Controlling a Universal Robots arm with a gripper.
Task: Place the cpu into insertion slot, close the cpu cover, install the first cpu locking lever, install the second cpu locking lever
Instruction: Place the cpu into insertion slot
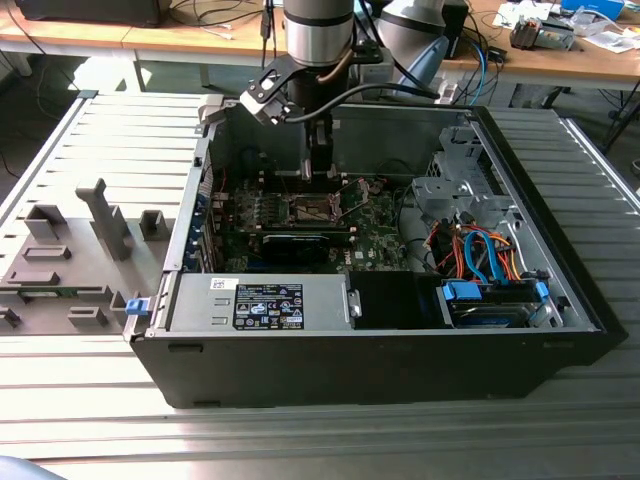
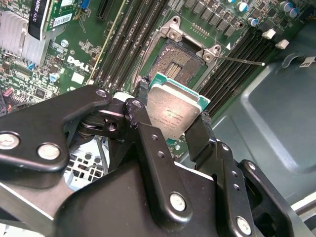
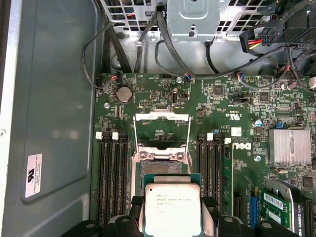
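Note:
My gripper (image 2: 170, 112) is shut on the cpu (image 2: 174, 109), a thin square chip with a silver-grey top, gripped by two opposite edges between black fingers (image 2: 139, 107). It hangs above the green motherboard, just short of the insertion slot (image 2: 177, 61), whose brownish contact field lies bare. In the first wrist view the cpu (image 3: 172, 207) overlaps the near edge of the insertion slot (image 3: 160, 167), and the cpu cover (image 3: 162, 117) stands open beyond it. In the exterior view the gripper (image 1: 318, 170) reaches down into the open computer case over the insertion slot (image 1: 318, 208).
Long black memory slots (image 3: 112, 173) flank the socket on both sides. A graphics card (image 1: 300, 243) lies in front of it, and a heatsink (image 3: 290, 146) sits nearby. The power supply (image 1: 260, 300), drive cables (image 1: 480, 255) and case walls (image 1: 200, 170) hem in the board.

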